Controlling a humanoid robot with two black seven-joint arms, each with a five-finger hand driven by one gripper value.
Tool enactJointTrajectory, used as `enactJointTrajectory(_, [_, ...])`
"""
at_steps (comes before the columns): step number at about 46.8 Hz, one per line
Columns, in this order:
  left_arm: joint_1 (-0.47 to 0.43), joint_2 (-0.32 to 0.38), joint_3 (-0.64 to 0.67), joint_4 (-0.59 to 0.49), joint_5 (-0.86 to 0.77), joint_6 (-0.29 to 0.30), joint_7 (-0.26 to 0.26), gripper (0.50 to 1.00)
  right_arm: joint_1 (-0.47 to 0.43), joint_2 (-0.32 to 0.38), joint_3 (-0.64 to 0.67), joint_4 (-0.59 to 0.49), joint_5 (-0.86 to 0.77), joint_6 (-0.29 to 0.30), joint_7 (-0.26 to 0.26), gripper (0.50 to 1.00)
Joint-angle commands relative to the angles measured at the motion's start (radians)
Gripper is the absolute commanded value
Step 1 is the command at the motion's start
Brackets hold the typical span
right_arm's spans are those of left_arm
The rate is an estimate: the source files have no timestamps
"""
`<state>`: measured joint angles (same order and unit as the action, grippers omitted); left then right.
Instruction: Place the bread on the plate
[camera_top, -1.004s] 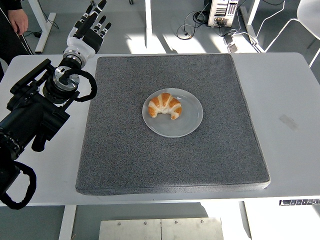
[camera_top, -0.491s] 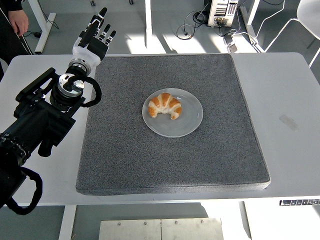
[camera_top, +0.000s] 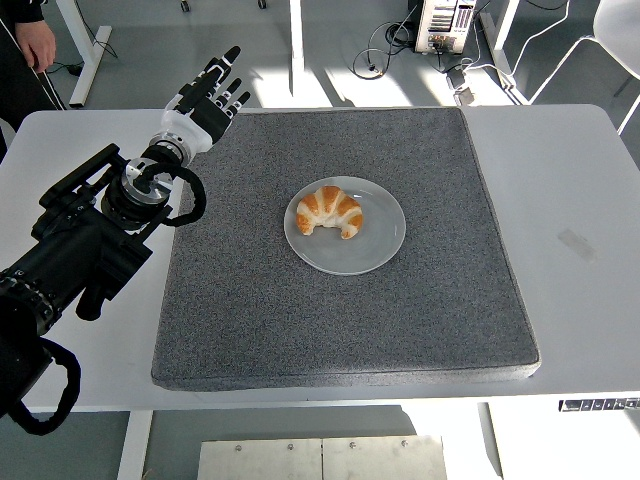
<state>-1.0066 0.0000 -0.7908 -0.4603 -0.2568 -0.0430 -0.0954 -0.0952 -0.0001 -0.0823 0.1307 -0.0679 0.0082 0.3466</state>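
The left hand (camera_top: 205, 93) was spread, fingers straight and apart, holding and touching nothing; it hung over the mat's (camera_top: 250, 310) far-left corner, pointing away and to the right, with the black arm (camera_top: 80, 245) stretched from the left edge across the tabletop (camera_top: 580, 190); against half a second earlier, it had swung right and inward, toward the mat; the bread (camera_top: 331, 210) lay on the plate (camera_top: 375, 245) at the mat's middle, well apart from the hand.
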Motion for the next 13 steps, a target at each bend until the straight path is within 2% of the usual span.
enactJointTrajectory(1, [0.006,0.000,0.001,0.000,0.004,-0.001,0.000,0.984,0.009,0.000,-0.001,0.003,0.000,0.003,0.000,1.000])
enactJointTrajectory(13, [0.008,0.000,0.002,0.000,0.010,-0.009,0.003,0.984,0.009,0.000,-0.022,0.001,-0.012,-0.002,0.003,1.000])
